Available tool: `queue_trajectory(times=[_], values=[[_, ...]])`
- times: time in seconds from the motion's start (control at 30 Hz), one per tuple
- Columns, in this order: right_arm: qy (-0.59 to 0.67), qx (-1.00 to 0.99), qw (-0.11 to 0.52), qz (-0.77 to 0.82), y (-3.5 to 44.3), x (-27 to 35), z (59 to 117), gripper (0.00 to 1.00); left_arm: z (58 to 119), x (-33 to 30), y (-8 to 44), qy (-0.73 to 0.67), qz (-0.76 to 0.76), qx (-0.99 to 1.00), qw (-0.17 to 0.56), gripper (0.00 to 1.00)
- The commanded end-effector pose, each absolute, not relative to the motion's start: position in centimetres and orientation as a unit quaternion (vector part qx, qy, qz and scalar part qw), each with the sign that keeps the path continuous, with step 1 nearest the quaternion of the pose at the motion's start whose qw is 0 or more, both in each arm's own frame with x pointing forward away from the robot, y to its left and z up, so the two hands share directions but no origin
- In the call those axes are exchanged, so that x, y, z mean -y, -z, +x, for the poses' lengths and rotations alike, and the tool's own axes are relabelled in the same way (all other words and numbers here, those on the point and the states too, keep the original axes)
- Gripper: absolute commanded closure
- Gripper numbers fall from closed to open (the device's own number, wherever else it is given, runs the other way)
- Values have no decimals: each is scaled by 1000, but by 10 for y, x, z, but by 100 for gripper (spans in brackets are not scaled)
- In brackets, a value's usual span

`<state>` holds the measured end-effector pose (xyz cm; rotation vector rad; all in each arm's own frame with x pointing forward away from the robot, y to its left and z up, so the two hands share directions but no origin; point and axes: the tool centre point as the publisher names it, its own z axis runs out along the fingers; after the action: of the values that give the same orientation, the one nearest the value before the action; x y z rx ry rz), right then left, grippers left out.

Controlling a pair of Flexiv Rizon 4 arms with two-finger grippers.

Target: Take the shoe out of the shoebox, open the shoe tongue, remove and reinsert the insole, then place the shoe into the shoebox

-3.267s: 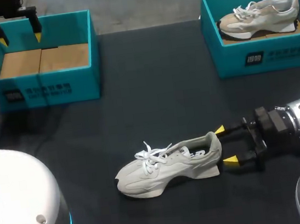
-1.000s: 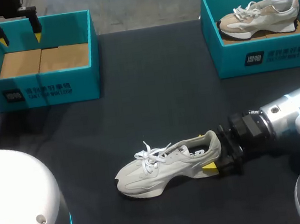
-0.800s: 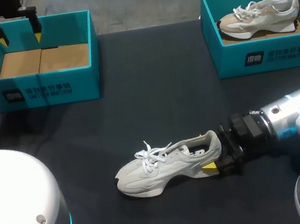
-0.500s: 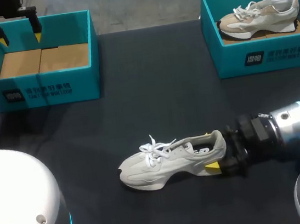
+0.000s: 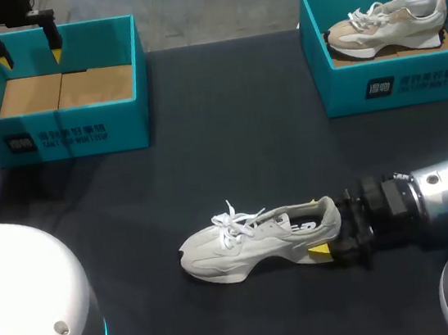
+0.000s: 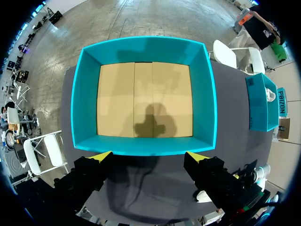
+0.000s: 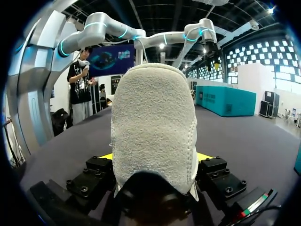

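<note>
The pale shoe (image 5: 250,242) lies on its sole in the near middle of the dark table (image 5: 228,134), toe pointing left and laces on top. The right gripper (image 5: 329,228) comes in low from the right and pinches the heel, a finger pressed to each side; one yellow tip shows by the edge of the sole, and from the wrist the heel fills the gap between both tips. A wide stretch of bare tabletop lies between the shoe and both boxes. The teal left box (image 5: 62,127) stands at the far left, showing its cardboard floor. The left gripper (image 6: 149,155) hangs above its near wall, fingers spread wide, touching nothing. The right box (image 5: 395,83) stands at the far right and holds a second shoe (image 5: 387,22) on its sole.
</note>
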<state>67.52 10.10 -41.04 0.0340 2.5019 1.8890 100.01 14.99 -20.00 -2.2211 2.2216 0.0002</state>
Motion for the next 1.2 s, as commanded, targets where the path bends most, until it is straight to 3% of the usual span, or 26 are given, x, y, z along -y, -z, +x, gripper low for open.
queue_trajectory(times=[0.03, 0.97, 1.2], values=[[-601, -799, -3, 9, 412, -105, 680, 100, 1000, -150, 200, 0, -707, -707, 0, 0], [-604, -797, -6, 13, 414, -105, 681, 100, 1000, -150, 200, 0, -707, -707, 0, 0], [-604, -797, -6, 13, 414, -105, 681, 100, 954, -97, 214, -14, -703, -711, -1, 0]])
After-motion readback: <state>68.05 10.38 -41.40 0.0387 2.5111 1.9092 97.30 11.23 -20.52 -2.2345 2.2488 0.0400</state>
